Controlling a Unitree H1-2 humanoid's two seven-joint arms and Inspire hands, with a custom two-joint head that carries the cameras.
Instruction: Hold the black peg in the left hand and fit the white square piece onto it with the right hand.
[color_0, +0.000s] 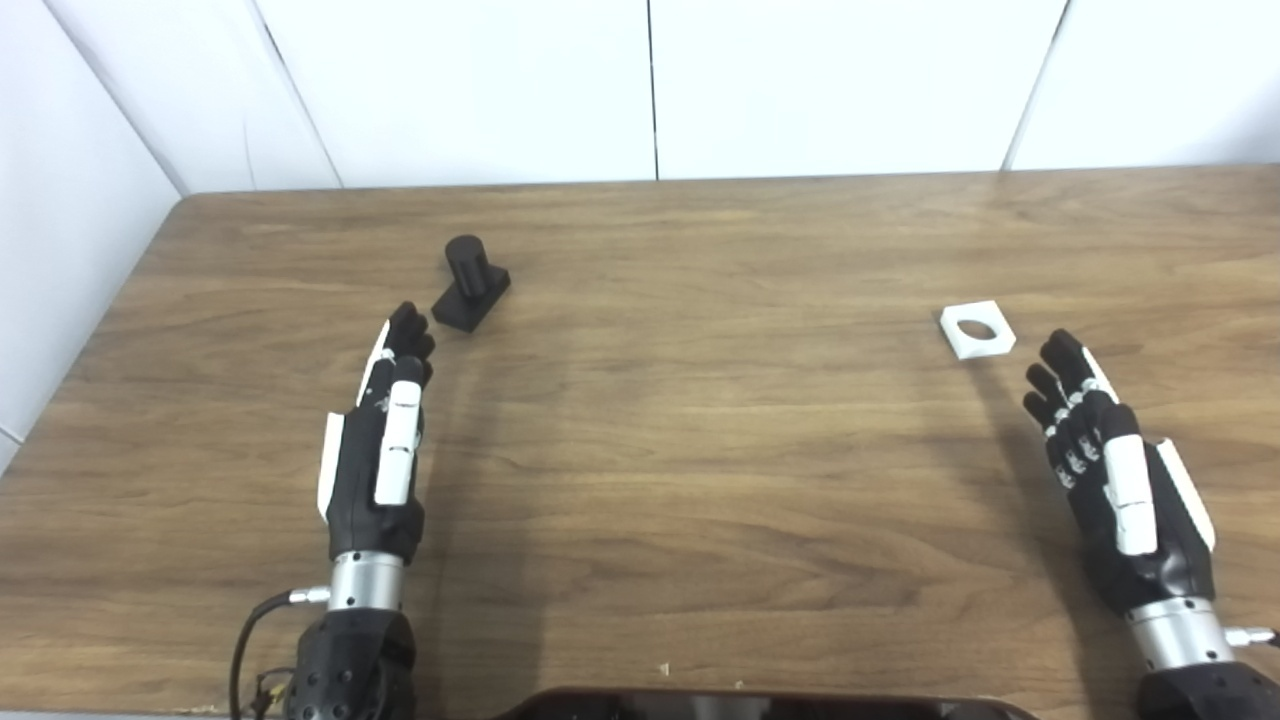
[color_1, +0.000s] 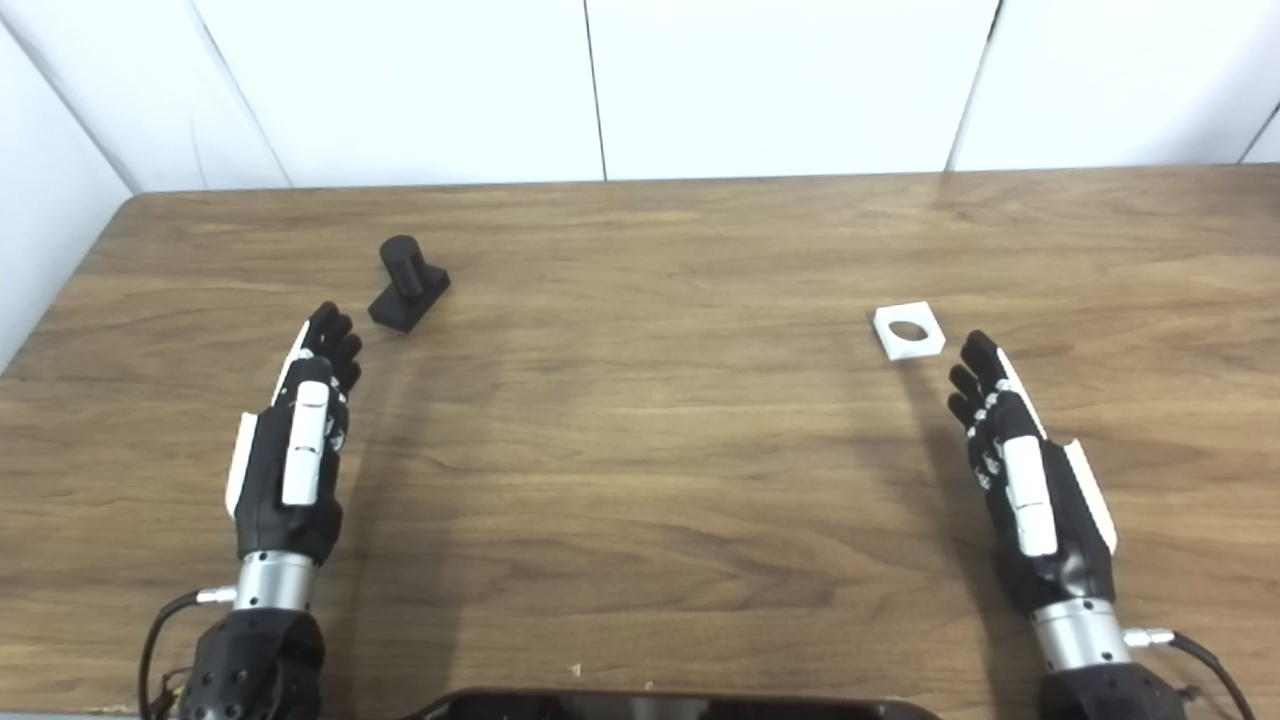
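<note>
Toward the wooden bench's (color_0: 700, 450) far-left corner, the black plastic peg on its square base (color_0: 471, 285) stands just beyond the left hand's (color_0: 385, 450) empty, spread fingers.

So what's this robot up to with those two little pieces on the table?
Nothing is being held yet. The left hand is open, fingers stretched toward the black peg, which sits on the wooden table just beyond its fingertips. The right hand is open too, reaching toward the white square piece, which lies flat with its round hole facing up. Peg and piece lie far apart, so the fitting has not started.
</note>
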